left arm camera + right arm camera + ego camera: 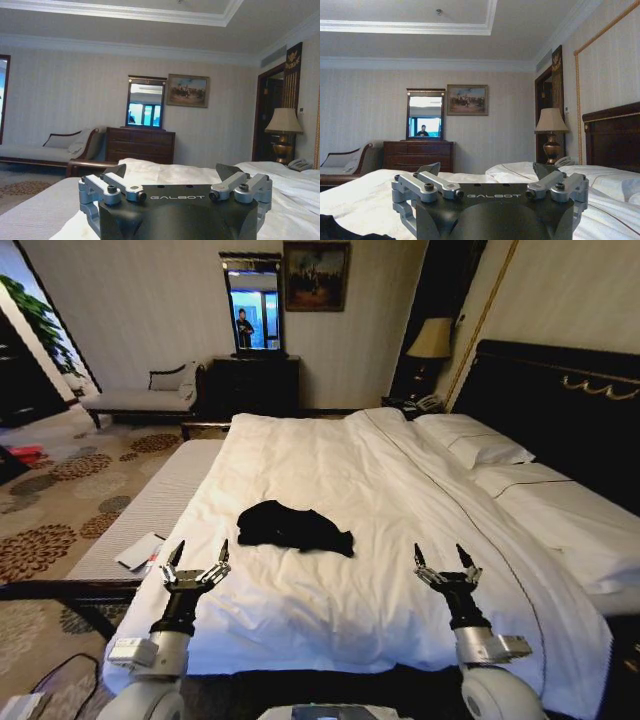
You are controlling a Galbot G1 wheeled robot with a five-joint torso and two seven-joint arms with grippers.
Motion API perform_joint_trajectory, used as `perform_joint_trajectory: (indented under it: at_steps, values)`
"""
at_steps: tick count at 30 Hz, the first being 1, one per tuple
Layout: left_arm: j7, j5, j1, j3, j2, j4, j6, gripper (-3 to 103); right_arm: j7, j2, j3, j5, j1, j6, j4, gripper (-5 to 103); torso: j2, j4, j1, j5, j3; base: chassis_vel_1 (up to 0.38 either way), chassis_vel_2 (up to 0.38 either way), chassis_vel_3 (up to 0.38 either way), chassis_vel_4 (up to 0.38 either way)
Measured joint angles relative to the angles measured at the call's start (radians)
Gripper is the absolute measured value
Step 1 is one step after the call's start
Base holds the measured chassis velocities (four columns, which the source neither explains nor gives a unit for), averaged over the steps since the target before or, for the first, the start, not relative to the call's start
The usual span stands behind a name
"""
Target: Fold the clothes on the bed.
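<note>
A crumpled black T-shirt [295, 527] lies on the white bed [330, 455], near the middle toward the foot end. A dark edge of it [340, 231] shows in the right wrist view. My left gripper [198, 552] is raised above the bed's front left part, open, a short way from the shirt's left side. My right gripper [444, 555] is raised above the front right part, open, farther from the shirt. Both sets of fingers point forward with nothing between them. The open left gripper [170, 172] and open right gripper [487, 170] show in their wrist views.
A white flat booklet [140, 551] lies on the grey mattress edge at the left. Pillows [475, 440] and the dark headboard [560, 410] are at the right. A chaise longue [140, 395], a dresser [255, 385] with mirror and a lamp [431, 340] stand along the far wall.
</note>
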Motion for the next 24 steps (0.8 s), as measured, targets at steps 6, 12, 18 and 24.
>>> perform_joint_trajectory:
  at_steps: [6, 12, 18, 24]
  values:
    - [0.000, 0.001, -0.002, 0.000, -0.002, 0.003, 0.000, 100, 0.001, -0.004, -0.007, 0.011, 0.007, 0.007, -0.005, 100, 0.000, 0.0001, 0.000, 0.0003, 0.000, -0.037, 0.087, 0.046, -0.081]
    - [0.000, 0.003, -0.006, 0.001, -0.004, 0.009, 0.000, 100, 0.004, -0.010, -0.019, 0.048, 0.017, 0.006, -0.001, 100, 0.000, 0.0000, 0.001, 0.0003, 0.000, -0.070, 0.072, 0.069, -0.063]
    - [0.000, 0.006, -0.008, 0.003, -0.006, 0.012, 0.000, 100, -0.002, -0.015, -0.023, 0.055, 0.027, 0.015, -0.009, 100, 0.000, -0.0001, 0.000, 0.0001, 0.000, 0.000, 0.000, 0.000, 0.000]
    - [0.000, 0.007, -0.011, 0.003, -0.008, 0.014, 0.000, 100, -0.001, -0.018, -0.023, 0.053, 0.030, 0.009, -0.009, 100, 0.000, 0.0000, 0.000, 0.0001, 0.000, 0.000, 0.000, 0.000, 0.000]
